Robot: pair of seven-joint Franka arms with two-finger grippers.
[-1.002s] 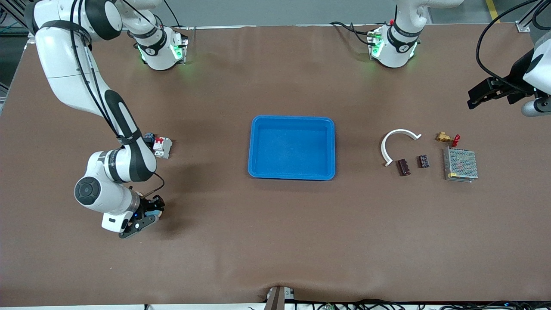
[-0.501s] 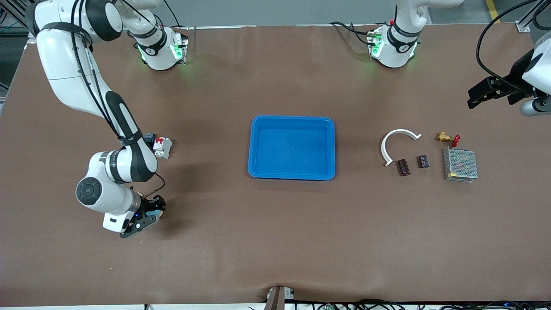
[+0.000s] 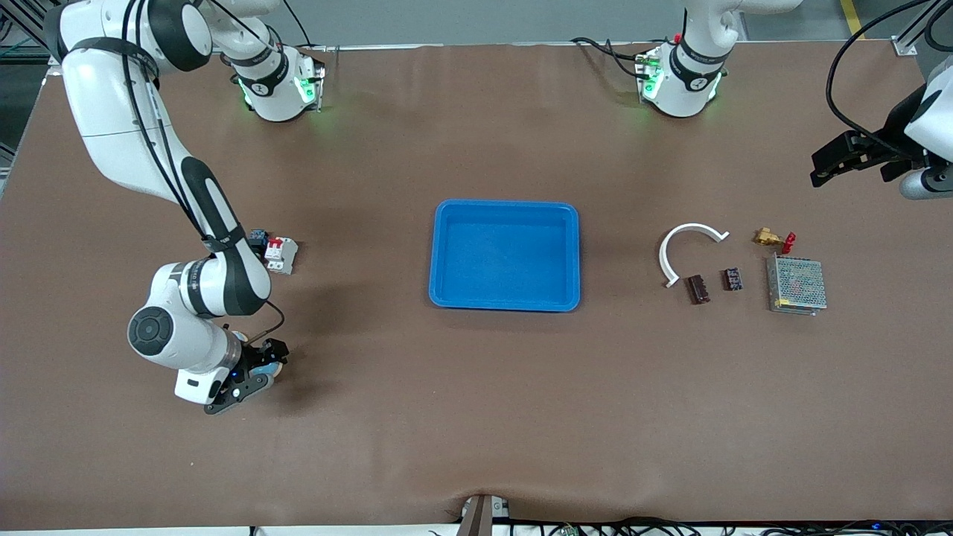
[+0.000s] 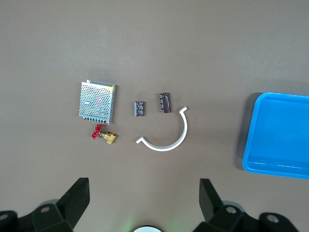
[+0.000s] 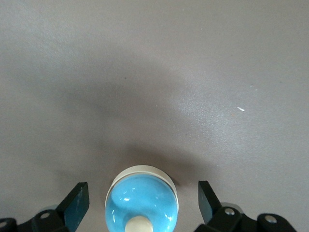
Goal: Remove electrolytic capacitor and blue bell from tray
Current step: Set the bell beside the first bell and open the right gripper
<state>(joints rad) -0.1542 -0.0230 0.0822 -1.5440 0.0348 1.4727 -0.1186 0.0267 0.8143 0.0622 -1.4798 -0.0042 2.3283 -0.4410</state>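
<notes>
Two views told you what the front view could not. In the right wrist view the blue bell (image 5: pixel 141 198) sat on the table between the right gripper's (image 5: pixel 141 205) widely spread fingers (image 5: pixel 76 203), neither one touching it; from the front, the right gripper (image 3: pixel 249 372) was low over the table toward the right arm's end, nearer the camera than the circuit breaker (image 3: pixel 281 254), and the bell showed only as a small blue patch at the fingers.

The left wrist view looked straight down on the parts cluster: a metal-mesh power supply (image 4: pixel 97 101), a brass valve with a red handle (image 4: pixel 104 135), a white curved clip (image 4: pixel 166 137), and two small dark components, one (image 4: pixel 164 103) probably the capacitor, the other (image 4: pixel 139 108) just beside it. The left gripper (image 4: pixel 144 200) had its fingers (image 4: pixel 77 195) wide apart with nothing between them.

From the front you saw the left gripper (image 3: pixel 845 160) waiting high over the left arm's end of the table. The blue tray (image 3: pixel 505 255) sat mid-table, well apart from both groups, nothing in it.
</notes>
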